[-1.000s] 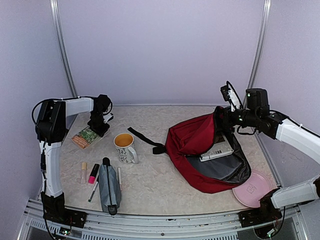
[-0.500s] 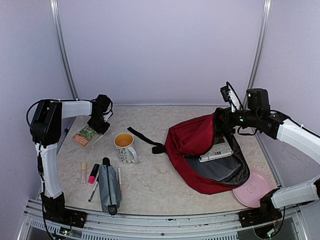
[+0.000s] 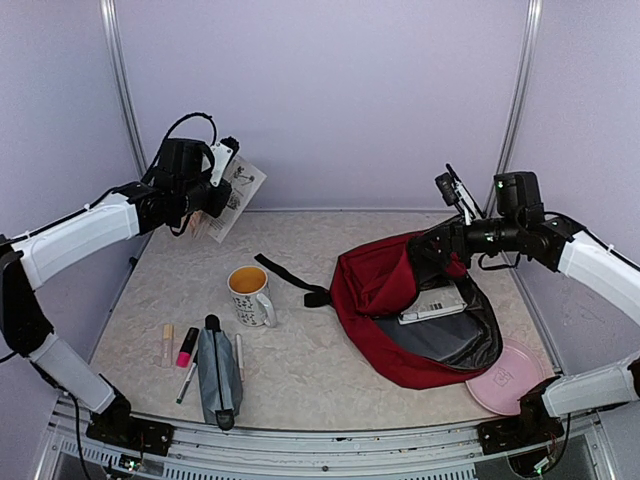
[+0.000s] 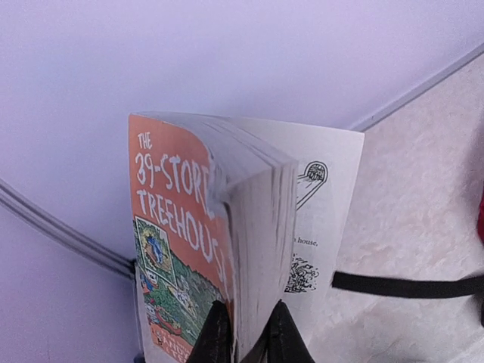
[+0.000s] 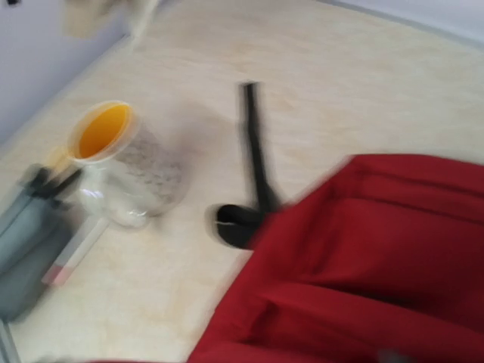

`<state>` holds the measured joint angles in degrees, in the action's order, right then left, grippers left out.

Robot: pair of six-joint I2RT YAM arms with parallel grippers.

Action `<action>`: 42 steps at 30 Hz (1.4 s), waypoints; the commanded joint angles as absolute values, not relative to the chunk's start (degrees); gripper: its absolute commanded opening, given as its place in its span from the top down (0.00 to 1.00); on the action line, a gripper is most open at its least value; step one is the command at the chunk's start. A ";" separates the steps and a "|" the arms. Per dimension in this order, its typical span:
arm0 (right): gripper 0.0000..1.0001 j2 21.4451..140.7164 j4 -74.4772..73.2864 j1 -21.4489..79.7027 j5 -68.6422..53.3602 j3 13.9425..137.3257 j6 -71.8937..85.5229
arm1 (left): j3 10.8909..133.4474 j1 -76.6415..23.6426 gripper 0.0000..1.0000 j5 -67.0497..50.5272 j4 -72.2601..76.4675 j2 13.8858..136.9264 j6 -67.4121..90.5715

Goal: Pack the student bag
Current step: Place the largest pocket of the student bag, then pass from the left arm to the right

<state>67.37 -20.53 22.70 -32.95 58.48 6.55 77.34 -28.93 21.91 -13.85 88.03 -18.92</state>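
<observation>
student bag (image 3: pixel 385 285): dark red, lying on the right half of the table (image 3: pixel 330 385), its mouth gaping toward the near right and showing grey lining.
inside the bag: a flat white item (image 3: pixel 432 303) rests against the lining; only the top view shows it.
black strap (image 3: pixel 290 278): trails left from the bag across the table; all three views catch it.
pink plate (image 3: pixel 508 378): at the near right corner, its edge tucked under the bag's lower corner.
right gripper (image 3: pixel 437 248): at the bag's upper rim. From above it is a dark mass against the fabric, and I cannot tell whether it is released or gripping. Its own wrist view is blurred and shows no fingers, but red fabric, the strap, the mug and the grey pouch with pens.
mug (image 3: pixel 250 293): upright, left of the bag and apart from it; the right wrist view shows its yellow inside.
grey pouch (image 3: pixel 218 372): near the front edge, with a pink marker (image 3: pixel 187 347) and pens beside it.
left gripper (image 4: pixel 243 334): raised at the far left, clenched on the lower edge of a paperback.
paperback (image 4: pixel 227 227): the wrist view shows an orange cover reading "Treehouse" and a loose printed page hanging open. The top view shows mostly the pale page.
</observation>
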 commanded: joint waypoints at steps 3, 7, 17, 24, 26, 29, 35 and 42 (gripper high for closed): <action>0.00 64.02 -19.95 22.25 -49.26 65.04 8.05 | 74.17 -39.53 1.00 21.99 4.14 78.92 -32.18; 0.00 61.85 -6.29 22.25 -58.94 63.29 17.92 | 72.18 -48.60 1.00 22.46 10.28 76.74 -39.60; 0.00 68.43 12.59 29.96 -43.63 60.66 44.49 | 67.97 -68.96 1.00 27.95 27.70 81.97 -53.26; 0.00 70.79 37.45 31.85 -51.52 55.88 57.20 | 70.57 -71.70 1.00 28.45 26.07 88.14 -54.25; 0.00 71.16 34.83 32.64 -50.31 56.45 56.01 | 71.04 -72.33 1.00 28.74 25.66 89.42 -55.39; 0.00 71.38 34.28 33.09 -50.89 56.66 55.11 | 72.00 -73.20 1.00 30.76 25.39 91.66 -57.83; 0.00 69.63 29.82 33.05 -53.33 58.95 51.24 | 70.50 -72.33 1.00 30.31 25.14 91.07 -57.31; 0.44 70.18 16.51 33.05 -38.07 60.05 46.96 | 70.28 -75.31 1.00 32.06 25.63 94.44 -67.83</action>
